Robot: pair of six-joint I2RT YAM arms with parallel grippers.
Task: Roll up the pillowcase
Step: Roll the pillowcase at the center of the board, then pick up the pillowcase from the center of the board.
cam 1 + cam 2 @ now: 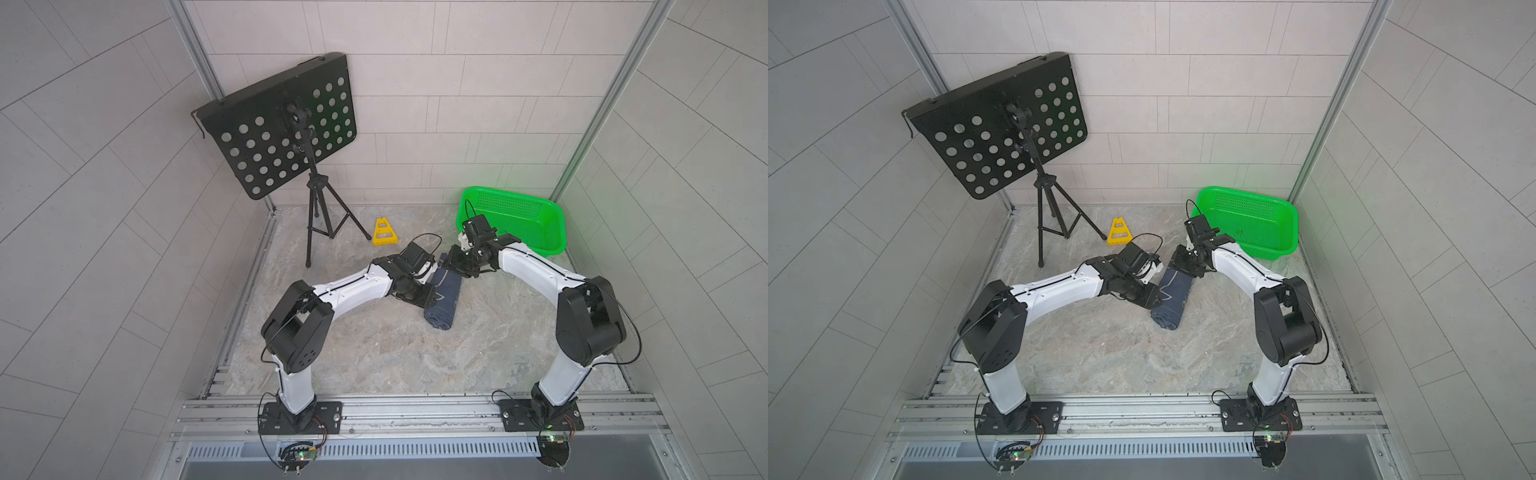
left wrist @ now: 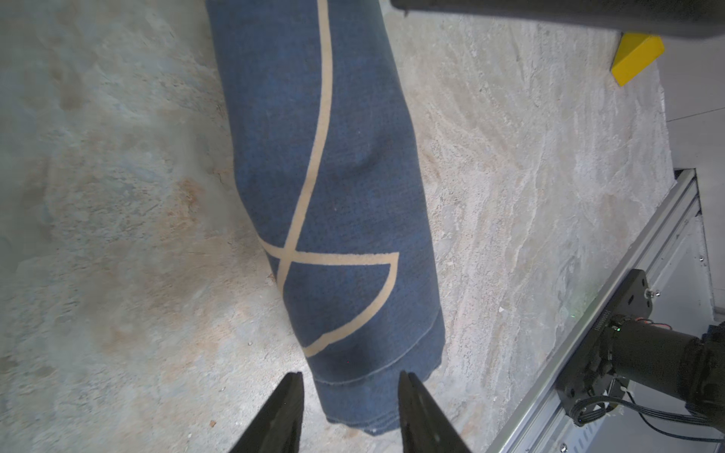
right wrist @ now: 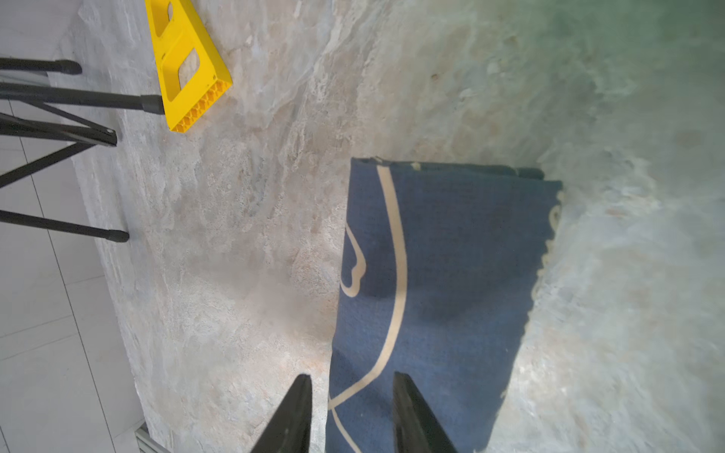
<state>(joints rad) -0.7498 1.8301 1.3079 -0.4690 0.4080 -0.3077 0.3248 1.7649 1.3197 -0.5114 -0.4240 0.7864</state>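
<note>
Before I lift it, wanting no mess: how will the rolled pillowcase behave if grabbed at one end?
Likely floppy: the pillowcase is soft cloth, so its free end would probably sag. Its layered end edges look unsecured, so it may unroll. Pushed sideways, it could roll.

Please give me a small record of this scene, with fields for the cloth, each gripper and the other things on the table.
pillowcase: rolled into a tube, lying on the table
left gripper: jaws apart, tips at the roll's near end; contact unclear
right gripper: jaws apart, over the roll's far part; contact unclear
green basket: far right corner, apart from the roll
yellow block: beyond the roll, beside the stand's feet
music stand: far left
</note>
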